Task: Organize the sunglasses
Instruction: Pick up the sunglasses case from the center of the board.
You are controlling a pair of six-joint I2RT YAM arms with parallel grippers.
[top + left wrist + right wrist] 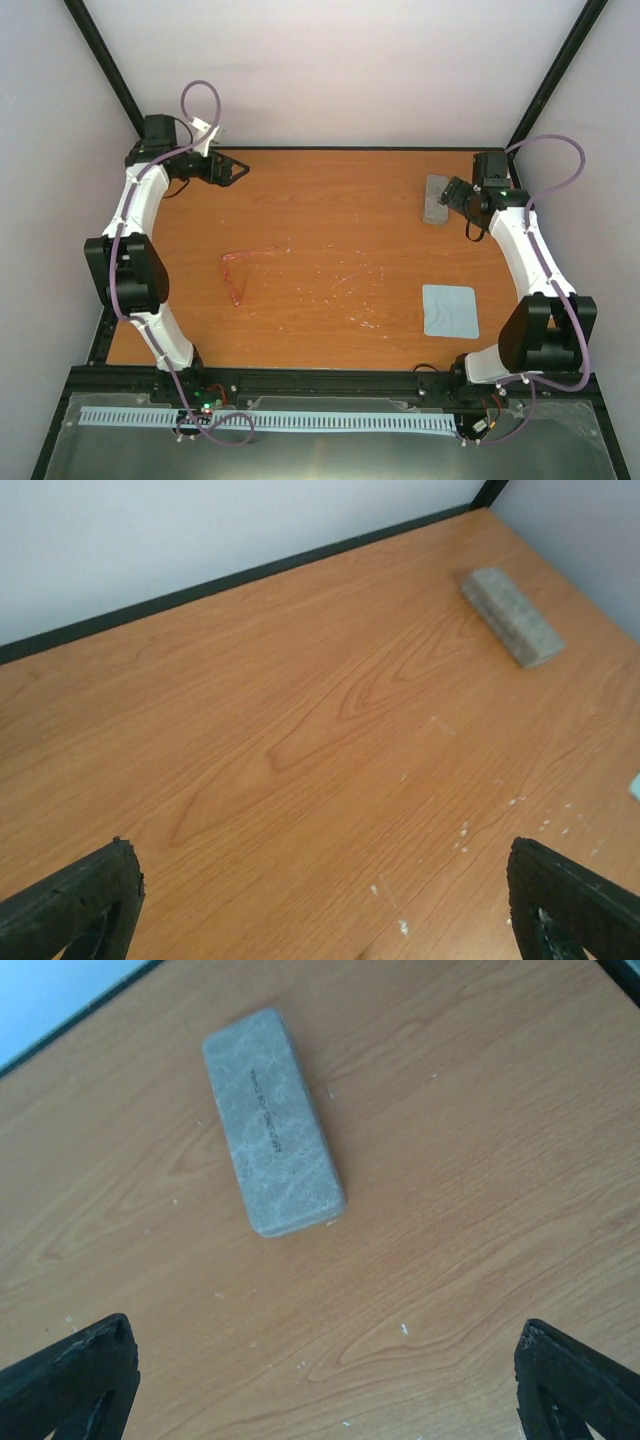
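Though slim, translucent red-pink sunglasses (234, 278)

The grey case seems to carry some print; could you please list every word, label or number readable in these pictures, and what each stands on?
Grey case: one line of small dark print along its lid, too blurred to read.
No other text shows on the sunglasses, the blue cloth or the table.

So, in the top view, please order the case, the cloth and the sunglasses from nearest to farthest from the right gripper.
1. The case, far right, just beside the right gripper.
2. The cloth, near right.
3. The sunglasses, left of centre.
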